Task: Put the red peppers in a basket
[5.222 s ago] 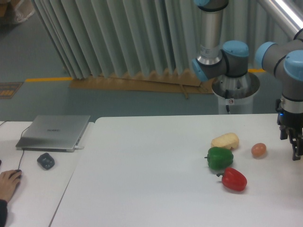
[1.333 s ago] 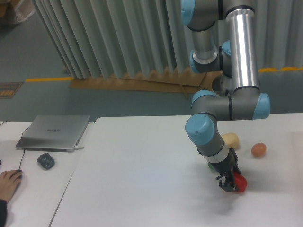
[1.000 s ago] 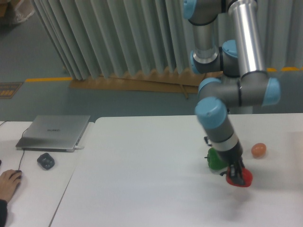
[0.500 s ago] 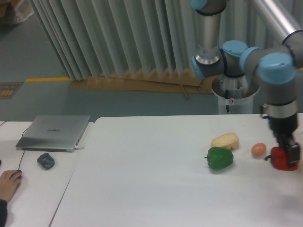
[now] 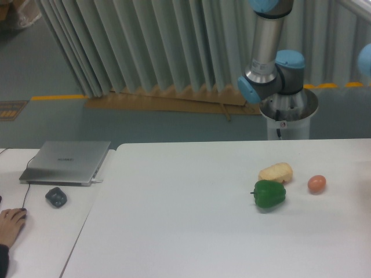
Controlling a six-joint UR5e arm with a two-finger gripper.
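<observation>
The red peppers are out of view, and so is the basket. My gripper is out of view too; of the arm I see only the base column and shoulder joints [image 5: 271, 75] behind the table and a sliver of a blue joint at the right edge. A green bell pepper [image 5: 269, 194] lies on the white table [image 5: 185, 220].
A pale potato-like lump [image 5: 276, 172] lies just behind the green pepper, with a small orange-brown ball [image 5: 316, 183] to its right. On a second table at the left are a closed laptop [image 5: 66, 161], a dark mouse [image 5: 56, 197] and a person's hand [image 5: 10, 223].
The gripper, shut on the red pepper, carried it from the table's right side past the right edge of the frame. Both are now gone from view.
</observation>
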